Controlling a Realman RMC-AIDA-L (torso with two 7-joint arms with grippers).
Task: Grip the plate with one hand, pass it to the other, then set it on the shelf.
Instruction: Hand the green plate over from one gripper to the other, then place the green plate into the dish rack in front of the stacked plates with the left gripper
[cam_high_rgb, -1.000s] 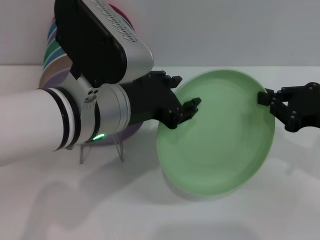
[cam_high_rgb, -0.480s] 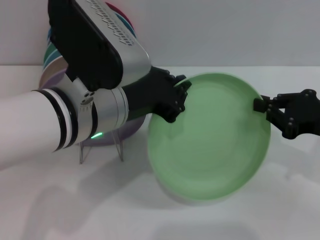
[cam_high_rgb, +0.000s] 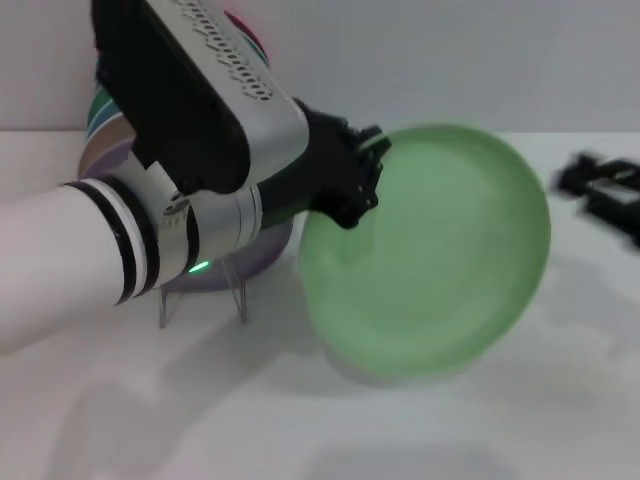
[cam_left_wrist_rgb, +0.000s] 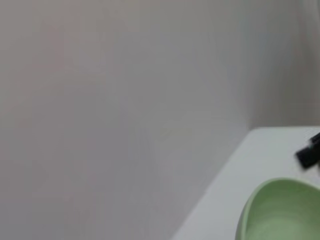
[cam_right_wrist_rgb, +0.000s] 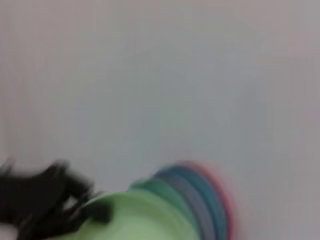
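Head view: left claw (cam_high_rgb: 352, 185) pinches the rim of the plate (cam_high_rgb: 430, 250) on its left side; plate is tilted, inner face toward the camera, held above the white tabletop (cam_high_rgb: 300, 420) around mid-width. Vs 0.5 s ago: right claw (cam_high_rgb: 610, 195) is off the plate rim now, a clear gap between them, and it sits nearer the right edge of the tabletop. It's motion-smeared, so can't tell if its fingers are spread or pressed together. Plate is now carried by the left claw alone and sits about where it was.

Shelf (cam_high_rgb: 205, 295) stands behind the left arm toward the left far side of the tabletop, clear legs visible, a lilac plate (cam_high_rgb: 265, 255) in it, more coloured plates (cam_high_rgb: 105, 110) stacked upright behind.

Left wrist view: plate rim (cam_left_wrist_rgb: 280, 212) in the corner, tabletop edge beyond. Right wrist view: blurred plate (cam_right_wrist_rgb: 135, 217), left claw (cam_right_wrist_rgb: 75, 207) on its rim, coloured plates (cam_right_wrist_rgb: 200, 200) behind.

No readable writing or labels.
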